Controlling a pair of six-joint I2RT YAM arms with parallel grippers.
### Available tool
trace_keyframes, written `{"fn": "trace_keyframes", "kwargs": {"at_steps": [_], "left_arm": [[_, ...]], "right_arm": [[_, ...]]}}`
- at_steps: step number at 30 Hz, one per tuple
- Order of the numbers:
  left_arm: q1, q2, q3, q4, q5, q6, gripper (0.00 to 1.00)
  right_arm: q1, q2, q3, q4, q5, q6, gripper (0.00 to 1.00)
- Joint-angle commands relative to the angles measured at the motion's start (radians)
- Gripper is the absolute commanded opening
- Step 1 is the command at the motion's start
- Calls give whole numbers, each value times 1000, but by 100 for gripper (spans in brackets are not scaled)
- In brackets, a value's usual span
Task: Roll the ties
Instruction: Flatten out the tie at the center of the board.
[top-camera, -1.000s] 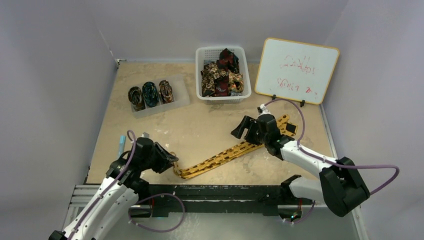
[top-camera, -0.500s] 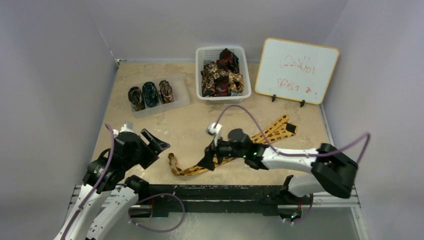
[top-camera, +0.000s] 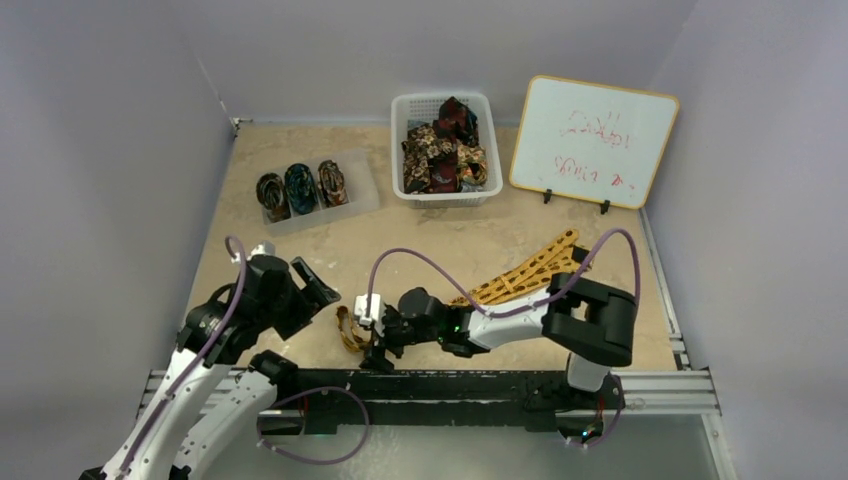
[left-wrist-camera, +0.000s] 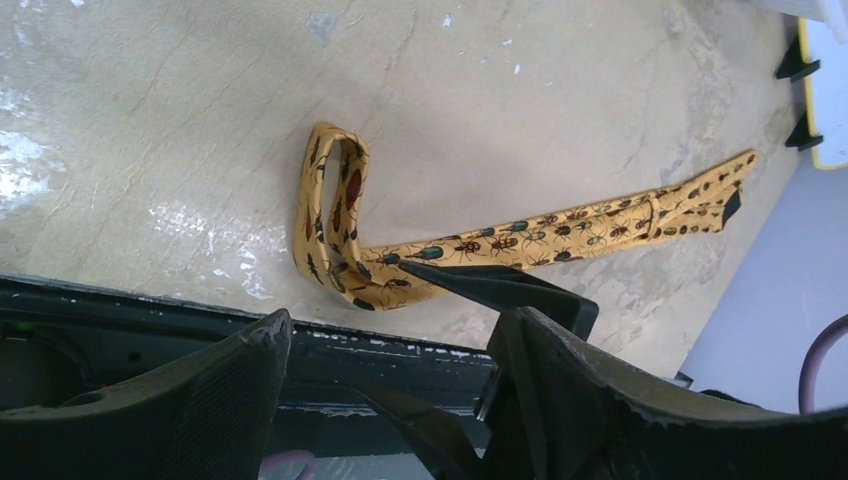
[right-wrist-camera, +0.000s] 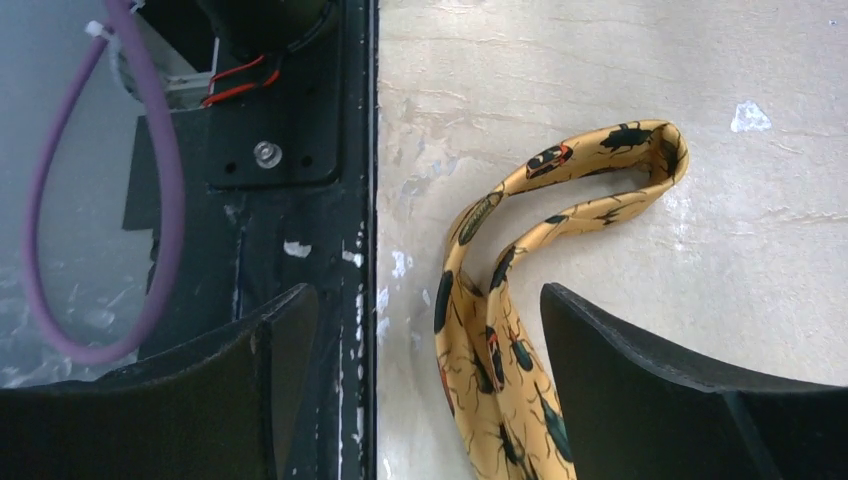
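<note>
Wide and empty: left gripper (left-wrist-camera: 392, 335), right gripper (right-wrist-camera: 430, 305); right should squarely pinch the seemingly loose loop of tie (right-wrist-camera: 495, 345).

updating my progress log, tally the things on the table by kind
rolled ties: 3
golden tie laid out: 1
clear tray: 1
white basket: 1
whiteboard: 1
total: 7, leaving out the heaped ties in the basket, too tangled to count

White-and-black twin arms on a black base rail (top-camera: 440, 385)
The left arm (top-camera: 215, 385) and right arm (top-camera: 510, 325) have white links and black joint housings; a purple cable (top-camera: 440, 270) loops along each; the left gripper (left-wrist-camera: 395, 330) and right gripper (right-wrist-camera: 425, 300) have matte black, wedge-shaped fingers; a silver screw (right-wrist-camera: 265, 153) and red wires (right-wrist-camera: 235, 75) mark the base.
</note>
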Motion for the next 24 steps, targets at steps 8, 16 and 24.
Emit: {"fn": "trace_keyframes", "kwargs": {"at_steps": [8, 16, 24], "left_arm": [[-2, 75, 41, -20, -24, 33, 78], [-2, 192, 33, 8, 11, 50, 79], [-2, 204, 38, 14, 8, 50, 80]], "right_arm": [[57, 107, 2, 256, 239, 9, 54], [58, 86, -57, 327, 325, -2, 46], [61, 64, -29, 280, 231, 19, 63]]}}
